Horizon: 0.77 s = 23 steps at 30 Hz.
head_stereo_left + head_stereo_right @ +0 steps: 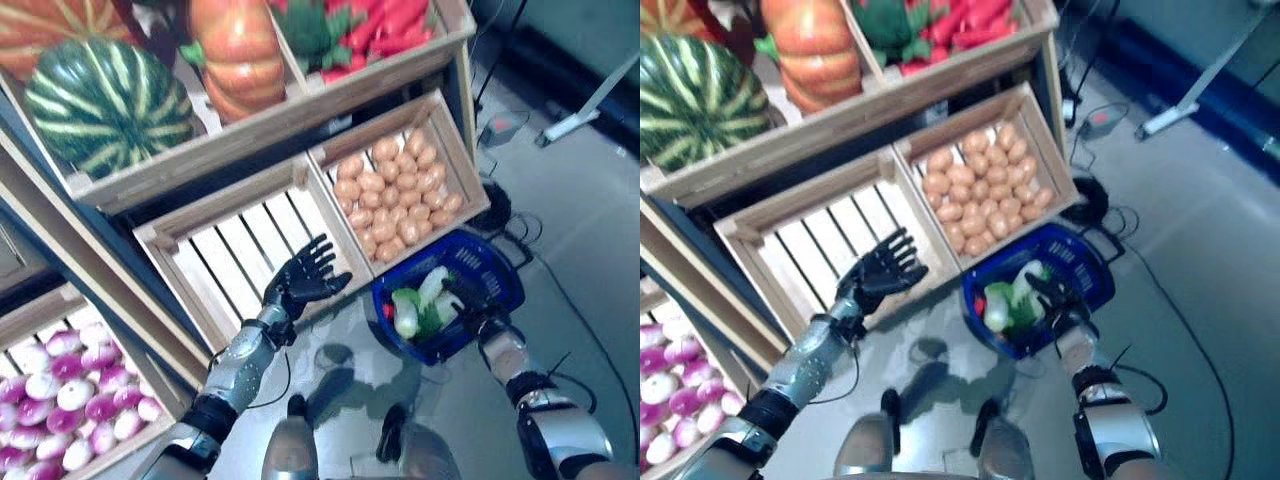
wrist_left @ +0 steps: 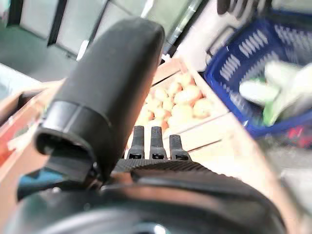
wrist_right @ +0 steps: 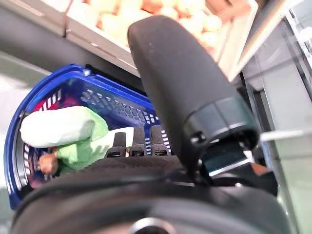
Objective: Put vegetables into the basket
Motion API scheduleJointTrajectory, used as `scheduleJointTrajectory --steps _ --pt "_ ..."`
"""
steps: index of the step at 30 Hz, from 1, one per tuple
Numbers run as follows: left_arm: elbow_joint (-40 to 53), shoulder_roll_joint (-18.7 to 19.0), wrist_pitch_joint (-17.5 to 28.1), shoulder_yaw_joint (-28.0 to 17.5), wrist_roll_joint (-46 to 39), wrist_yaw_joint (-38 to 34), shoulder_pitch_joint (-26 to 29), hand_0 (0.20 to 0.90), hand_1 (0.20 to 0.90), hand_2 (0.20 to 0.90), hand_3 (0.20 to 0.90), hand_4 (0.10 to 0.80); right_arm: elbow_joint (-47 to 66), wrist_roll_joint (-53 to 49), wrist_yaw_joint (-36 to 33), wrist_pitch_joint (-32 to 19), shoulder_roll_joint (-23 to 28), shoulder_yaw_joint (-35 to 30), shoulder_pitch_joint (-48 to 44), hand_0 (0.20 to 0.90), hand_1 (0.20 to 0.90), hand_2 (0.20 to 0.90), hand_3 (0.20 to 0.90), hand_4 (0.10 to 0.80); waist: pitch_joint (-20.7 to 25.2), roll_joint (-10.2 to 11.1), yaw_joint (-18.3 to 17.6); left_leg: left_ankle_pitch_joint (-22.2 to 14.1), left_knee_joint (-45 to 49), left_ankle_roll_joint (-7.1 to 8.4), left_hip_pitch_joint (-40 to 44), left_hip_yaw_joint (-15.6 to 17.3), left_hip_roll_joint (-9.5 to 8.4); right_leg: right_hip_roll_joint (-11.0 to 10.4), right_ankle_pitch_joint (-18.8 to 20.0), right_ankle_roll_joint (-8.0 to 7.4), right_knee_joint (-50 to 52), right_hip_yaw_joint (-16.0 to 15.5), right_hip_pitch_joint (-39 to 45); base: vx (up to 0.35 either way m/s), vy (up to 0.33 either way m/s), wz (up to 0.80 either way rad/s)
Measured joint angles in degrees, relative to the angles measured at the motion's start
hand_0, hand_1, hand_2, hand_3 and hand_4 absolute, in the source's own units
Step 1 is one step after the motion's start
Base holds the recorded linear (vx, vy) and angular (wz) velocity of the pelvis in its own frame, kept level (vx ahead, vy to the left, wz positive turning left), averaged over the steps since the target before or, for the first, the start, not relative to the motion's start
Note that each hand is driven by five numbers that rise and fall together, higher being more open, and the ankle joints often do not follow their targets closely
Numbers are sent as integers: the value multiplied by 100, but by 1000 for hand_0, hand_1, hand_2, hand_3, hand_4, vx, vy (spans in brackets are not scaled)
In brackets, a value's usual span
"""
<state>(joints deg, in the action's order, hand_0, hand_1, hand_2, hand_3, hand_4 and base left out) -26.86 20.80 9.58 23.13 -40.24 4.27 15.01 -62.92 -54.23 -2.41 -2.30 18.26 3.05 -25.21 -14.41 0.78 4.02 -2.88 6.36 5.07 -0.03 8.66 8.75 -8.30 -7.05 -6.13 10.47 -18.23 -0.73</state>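
A blue plastic basket (image 1: 500,262) sits low in front of the shelves. It holds pale green and white leafy vegetables (image 1: 420,300) and something red (image 1: 388,312). My right hand (image 1: 1055,292) reaches over the basket's near rim, and its fingers (image 3: 131,142) look straight above the greens (image 3: 73,131). My left hand (image 1: 305,275) is open with fingers spread. It hovers empty over the front edge of a bare wooden crate (image 1: 230,250), left of the basket. In the left wrist view, the left hand's thumb (image 2: 112,87) stands up before the potato crate and basket.
A crate of potatoes (image 1: 395,190) stands just behind the basket. The upper shelf carries a watermelon (image 1: 105,100), a pumpkin (image 1: 240,50) and red peppers (image 1: 380,25). A bin of purple and white bulbs (image 1: 60,400) is at the lower left. Grey floor lies to the right.
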Motion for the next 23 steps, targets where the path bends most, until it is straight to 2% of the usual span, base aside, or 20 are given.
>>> scheduleJointTrajectory --steps 6,9,10,12,13,14,18,23 --pt "-1315 -217 718 3 1209 -300 -687 900 900 900 900 800 -251 35 14 -302 -642 44 1143 900 900 900 900 800 764 84 -61 28 -700 -35 754 136 -125 58 198 -141 -880 28 788 109 26 -1" --pt "-2496 -415 912 -130 1885 -397 -990 900 900 900 900 800 -657 164 352 -67 -931 277 1656 900 900 900 900 800 960 86 -154 34 -892 -45 938 172 -172 67 212 -166 -1067 52 958 97 -2 -3" --pt "-3017 -520 963 -224 2165 -464 -1048 900 900 900 900 800 -793 389 460 42 -1009 309 1789 900 900 900 900 800 976 88 -182 35 -919 -48 975 184 -193 72 250 -230 -1164 64 1022 50 -2 -5" --pt "-3449 -553 975 -223 2618 -594 -1205 900 900 900 900 800 -890 916 651 144 -1028 546 2005 900 900 900 900 800 982 94 -209 42 -948 -58 974 212 -199 74 278 -270 -1251 82 1033 41 -6 -5" --pt "-3534 -565 990 -219 2750 -631 -1263 900 900 900 900 800 -893 1114 736 154 -1020 662 2068 900 900 900 900 800 983 93 -217 46 -951 -61 973 211 -199 84 279 -271 -1254 85 1033 0 0 0" --pt "-3648 -599 1205 -259 2916 -742 -1328 900 900 900 900 800 -890 1499 998 157 -970 952 2198 900 900 900 900 800 1021 98 -216 55 -958 -57 972 201 -203 95 279 -270 -1252 85 1034 0 0 0" --pt "-4105 -704 1238 -413 3069 -828 -1380 900 900 900 900 800 -863 2437 1533 44 -945 1421 2323 900 900 900 900 800 1322 78 -286 84 -999 -34 974 195 -194 127 274 -260 -1260 118 1047 52 -4 -1" --pt "-4134 -804 1200 -455 3277 -1067 -1404 900 900 900 900 800 -861 2921 1535 -56 -964 1551 2330 900 900 900 900 800 1376 8 -294 128 -1004 -39 1010 175 -193 140 287 -245 -1262 203 1063 43 6 1"
